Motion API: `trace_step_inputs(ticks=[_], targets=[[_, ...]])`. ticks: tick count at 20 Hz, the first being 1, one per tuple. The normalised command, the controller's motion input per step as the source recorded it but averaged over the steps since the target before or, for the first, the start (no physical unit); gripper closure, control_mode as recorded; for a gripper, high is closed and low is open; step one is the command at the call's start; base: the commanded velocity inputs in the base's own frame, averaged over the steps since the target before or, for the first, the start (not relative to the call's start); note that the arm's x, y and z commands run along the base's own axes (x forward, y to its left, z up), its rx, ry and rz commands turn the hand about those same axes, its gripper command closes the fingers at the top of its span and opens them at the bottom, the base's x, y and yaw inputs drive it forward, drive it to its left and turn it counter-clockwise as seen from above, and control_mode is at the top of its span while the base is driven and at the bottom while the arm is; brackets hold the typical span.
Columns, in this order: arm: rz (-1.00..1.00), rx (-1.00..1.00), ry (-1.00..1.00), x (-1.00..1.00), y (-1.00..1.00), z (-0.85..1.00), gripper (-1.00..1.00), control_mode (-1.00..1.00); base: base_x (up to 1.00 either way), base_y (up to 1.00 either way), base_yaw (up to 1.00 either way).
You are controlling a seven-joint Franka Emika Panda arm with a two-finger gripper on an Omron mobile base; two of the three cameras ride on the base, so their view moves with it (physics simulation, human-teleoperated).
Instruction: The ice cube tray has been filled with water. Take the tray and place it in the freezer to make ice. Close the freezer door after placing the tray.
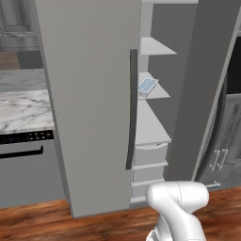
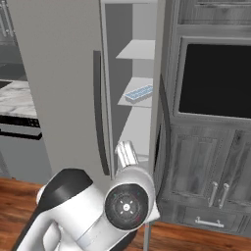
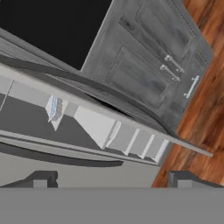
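The ice cube tray (image 1: 147, 86) lies flat on a middle white shelf inside the freezer (image 1: 153, 117), and its cells show pale blue water. It also appears in the right base view as the tray (image 2: 139, 93) and, small, in the hand view as the tray (image 3: 53, 107). The freezer door (image 1: 207, 89) stands swung open to the right, edge-on in the right base view (image 2: 158, 73) with its dark handle (image 2: 166, 127). My gripper (image 3: 113, 179) is open with nothing between its fingers, back from the shelves and apart from tray and door.
The fridge's other grey door (image 1: 89, 103) is shut, with a long dark handle (image 1: 133, 108). A dark wall oven (image 2: 215, 78) and grey cabinets (image 2: 206, 181) stand right of the open door. A marble counter (image 1: 23, 108) is at the left. Wooden floor lies below.
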Motion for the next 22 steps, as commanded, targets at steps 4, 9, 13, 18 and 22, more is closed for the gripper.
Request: trace_step_inputs(ticks=[4,9,13,18,22], targets=[[0.0,0.0,-0.09,0.45,-0.22,-0.34,-1.0,-1.0,0.0,0.0,0.0],[0.0,0.0,-0.06,0.7,-0.01,-0.52,-1.0,-1.0,0.0,0.0,0.0],[0.0,0.01,-0.04,0.65,0.0,-0.45,-1.0,-1.0,0.0,0.0,0.0],[0.0,0.02,0.0,0.21,-0.08,-0.21,-1.0,-1.0,0.0,0.0,0.0],[0.0,0.02,-0.04,-0.14,-0.36,0.0,-1.0,-1.0,0.0,0.0,0.0]])
